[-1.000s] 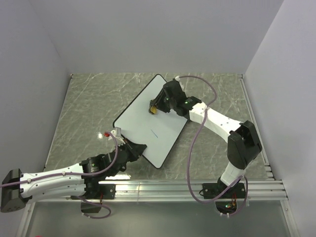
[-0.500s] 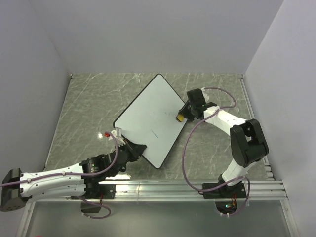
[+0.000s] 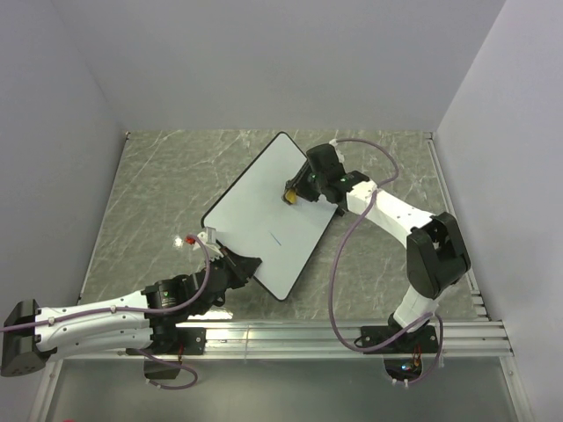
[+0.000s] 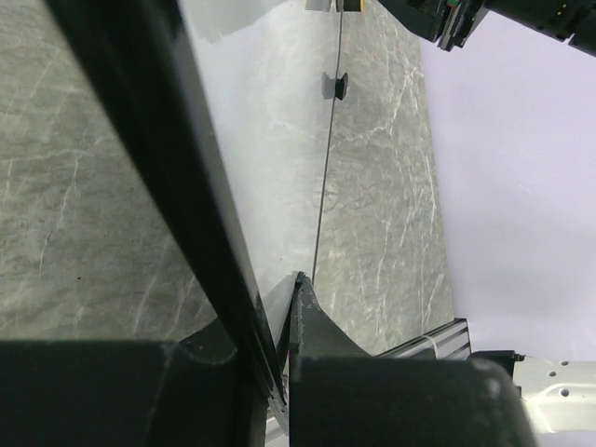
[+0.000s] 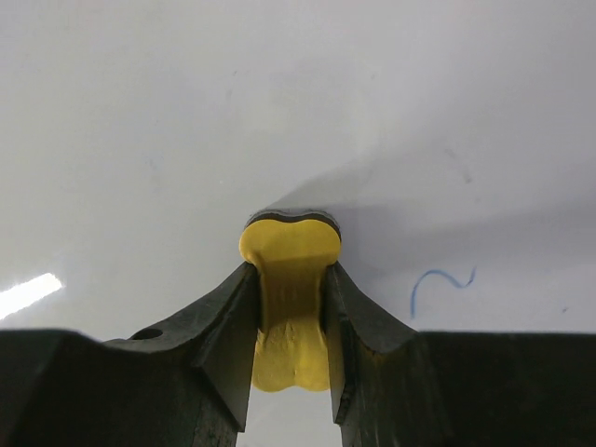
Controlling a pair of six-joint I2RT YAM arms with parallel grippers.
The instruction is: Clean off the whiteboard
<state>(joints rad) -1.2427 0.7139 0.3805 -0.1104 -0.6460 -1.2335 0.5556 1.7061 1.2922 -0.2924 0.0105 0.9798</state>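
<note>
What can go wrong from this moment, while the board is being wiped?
1. The left claw holds the whiteboard only at its near edge; pressure from the eraser near the far end may pivot the board or make it slip.
2. The blue mark lies beside the eraser, not under it, so a stroke may miss it.
3. The right claw pinches the eraser at its narrow waist, so it may twist while rubbing.

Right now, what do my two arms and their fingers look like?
Both the left arm and right arm have white links with bulky black joints. A mauve cable loops loosely along each. The fingers are matte black and wedge-shaped.
</note>
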